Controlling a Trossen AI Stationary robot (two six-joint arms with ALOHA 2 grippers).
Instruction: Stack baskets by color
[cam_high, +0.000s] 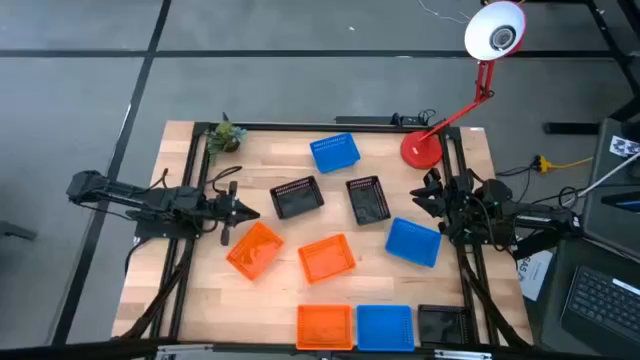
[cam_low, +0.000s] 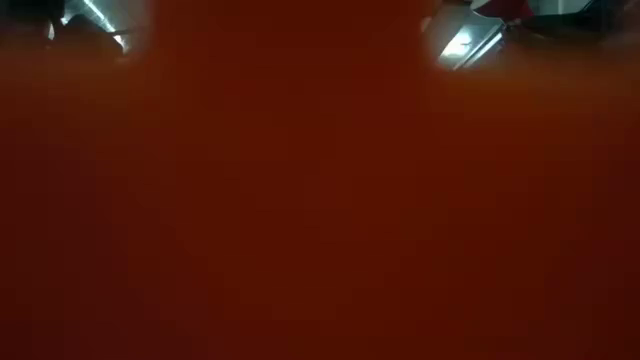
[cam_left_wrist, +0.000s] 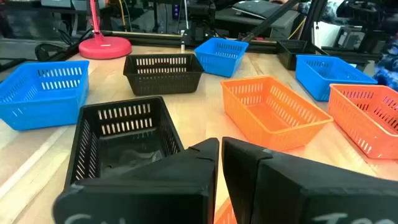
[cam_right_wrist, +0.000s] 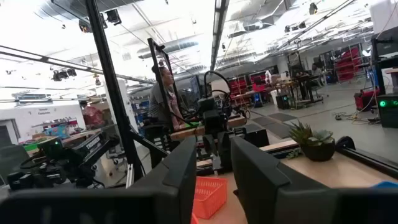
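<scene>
Left end effector (cam_high: 243, 212) (closed) beside orange basket (cam_high: 254, 249), level

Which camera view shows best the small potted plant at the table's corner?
The high view: the potted plant appears whole at the far left corner, beside the frame rail. The right wrist view shows it from the side, closer up. The left wrist view lacks it, and the low view is blocked by orange.
</scene>
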